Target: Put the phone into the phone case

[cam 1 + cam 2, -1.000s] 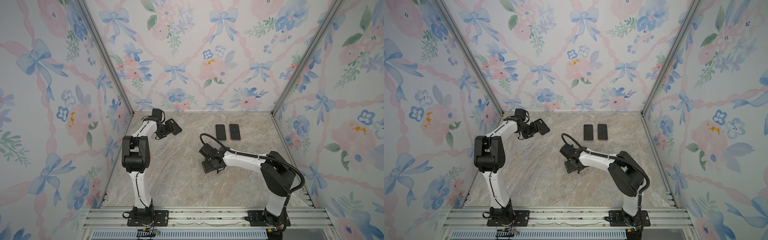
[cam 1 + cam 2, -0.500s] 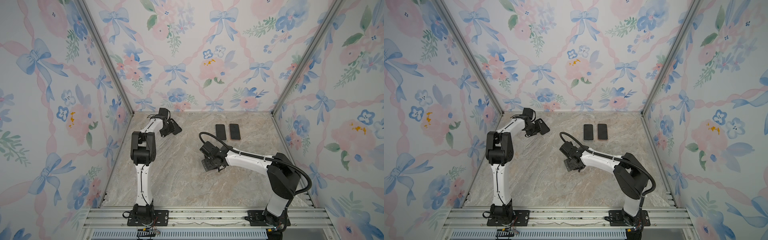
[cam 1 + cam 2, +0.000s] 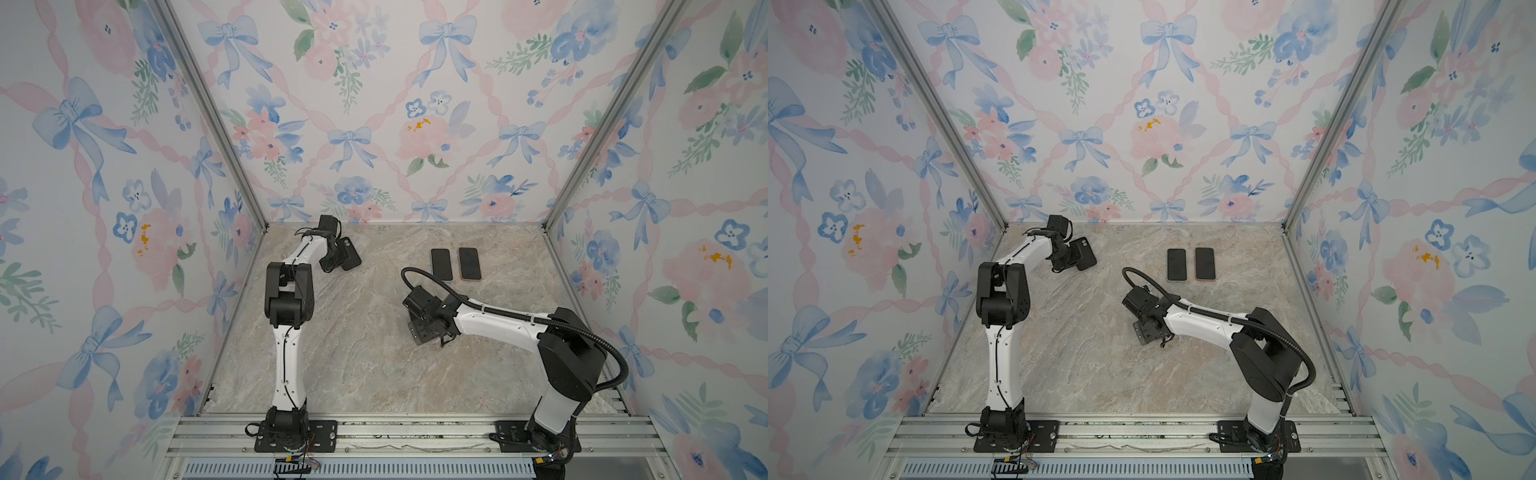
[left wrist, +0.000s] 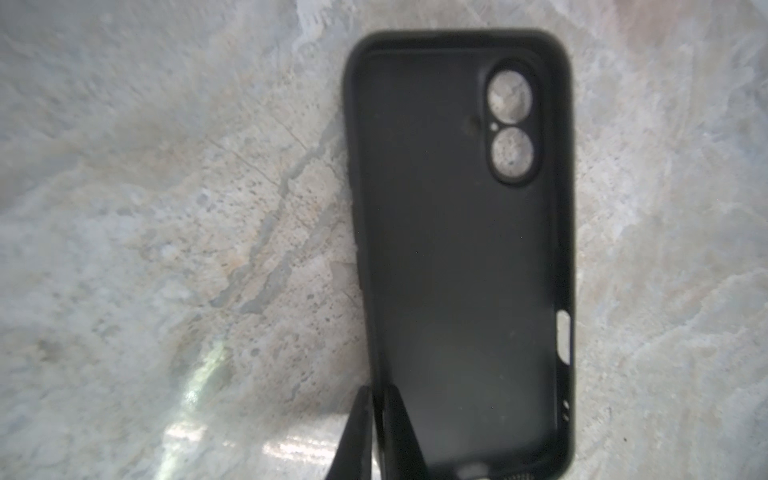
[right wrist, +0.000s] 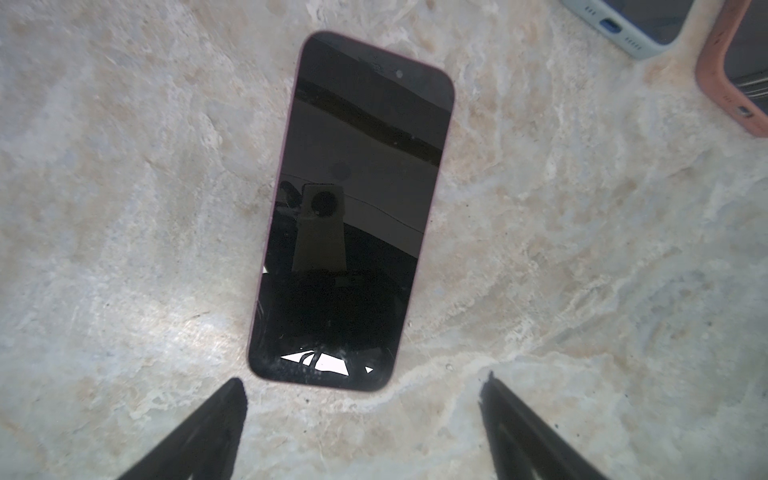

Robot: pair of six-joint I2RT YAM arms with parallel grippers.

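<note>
Left gripper (image 4: 376,395) is at the far left of the table (image 3: 374,353), clenched on one long side wall of the black case (image 4: 457,249) close to its end, with one finger (image 4: 359,432) outside the wall and the other inside. The case is open side up, and marble shows through its two lens holes. In both top views it sits just right of the left wrist, near the far wall. Right gripper (image 5: 362,381) hangs mid-table, fingers spread wide and released, holding nothing. The phone (image 5: 353,208), pink-edged, lies flat and screen up beneath it, one short end between the spread fingertips. I can't tell whether they touch the table. In the top views I can't pick the phone out under the arm. A blue-cased phone (image 3: 441,264) and a salmon-cased phone (image 3: 470,264) lie side by side at far right, well apart from the black case.
</note>
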